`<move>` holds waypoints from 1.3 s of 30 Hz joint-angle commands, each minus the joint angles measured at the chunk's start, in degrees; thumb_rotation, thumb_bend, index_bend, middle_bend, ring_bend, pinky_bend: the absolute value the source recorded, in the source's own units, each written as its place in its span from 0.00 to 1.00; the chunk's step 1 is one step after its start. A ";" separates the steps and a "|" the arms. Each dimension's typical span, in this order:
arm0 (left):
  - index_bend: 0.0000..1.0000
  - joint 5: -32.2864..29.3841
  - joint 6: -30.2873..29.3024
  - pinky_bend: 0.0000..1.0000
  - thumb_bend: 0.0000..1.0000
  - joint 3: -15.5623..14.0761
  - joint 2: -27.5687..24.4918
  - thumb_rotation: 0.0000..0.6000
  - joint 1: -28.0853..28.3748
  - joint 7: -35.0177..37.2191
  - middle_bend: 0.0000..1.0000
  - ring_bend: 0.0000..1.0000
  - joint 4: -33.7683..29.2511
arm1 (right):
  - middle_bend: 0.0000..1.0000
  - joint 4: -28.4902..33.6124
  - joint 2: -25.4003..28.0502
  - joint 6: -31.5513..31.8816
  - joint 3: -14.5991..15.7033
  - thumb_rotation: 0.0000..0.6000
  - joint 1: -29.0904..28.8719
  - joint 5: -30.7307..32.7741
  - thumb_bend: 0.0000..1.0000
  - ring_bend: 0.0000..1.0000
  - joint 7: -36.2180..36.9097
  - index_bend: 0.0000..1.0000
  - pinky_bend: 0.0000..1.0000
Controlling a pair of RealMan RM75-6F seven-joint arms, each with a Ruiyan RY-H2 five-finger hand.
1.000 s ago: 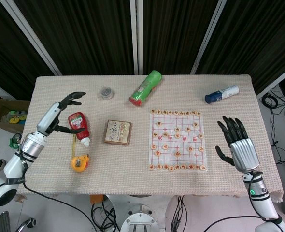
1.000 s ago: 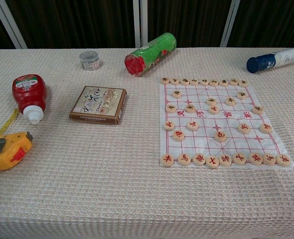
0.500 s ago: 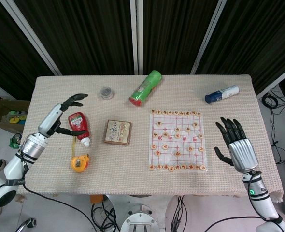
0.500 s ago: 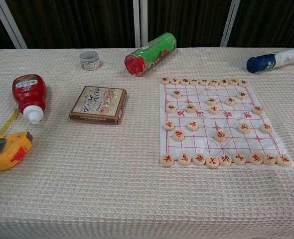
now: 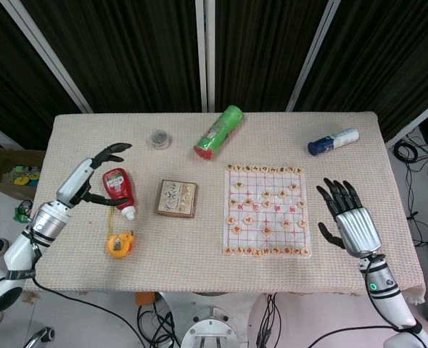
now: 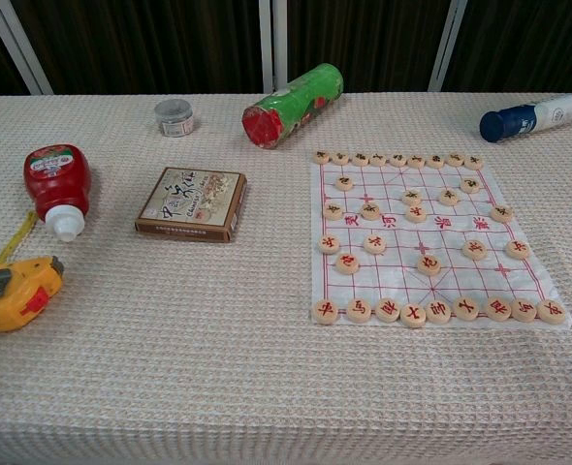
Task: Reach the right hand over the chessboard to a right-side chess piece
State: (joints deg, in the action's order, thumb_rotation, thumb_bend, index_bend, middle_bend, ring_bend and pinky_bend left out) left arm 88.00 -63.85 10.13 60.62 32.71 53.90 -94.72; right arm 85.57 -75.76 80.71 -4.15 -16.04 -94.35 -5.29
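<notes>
A white chessboard (image 5: 265,210) (image 6: 431,237) with red lines lies right of centre, with several round wooden pieces on it. Right-side pieces include one (image 6: 516,249) near the board's right edge and one (image 5: 302,205) seen from the head. My right hand (image 5: 348,220) hovers just right of the board, fingers spread, holding nothing; it shows only in the head view. My left hand (image 5: 98,170) is open over the far left, arched above a red bottle (image 5: 117,190) without gripping it.
A green can (image 5: 218,131) lies behind the board and a blue-and-white bottle (image 5: 333,141) at the back right. A card box (image 5: 176,198), a small jar (image 5: 159,138) and a yellow tape measure (image 5: 119,243) sit to the left.
My right hand has moved left and slightly down, closer to the board's right edge. The left hand has barely moved by the red bottle.
</notes>
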 commanded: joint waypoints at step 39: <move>0.15 -1.75 0.88 0.23 0.13 -2.74 2.10 1.00 0.34 -14.96 0.12 0.12 0.78 | 0.00 -4.64 -15.59 -18.74 -1.36 1.00 -8.56 19.99 0.33 0.00 -22.21 0.39 0.00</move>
State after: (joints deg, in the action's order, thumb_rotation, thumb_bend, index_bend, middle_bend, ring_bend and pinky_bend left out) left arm 86.26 -62.96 7.41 62.70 33.07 38.92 -93.96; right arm 81.09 -91.18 62.02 -5.47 -24.49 -74.40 -27.58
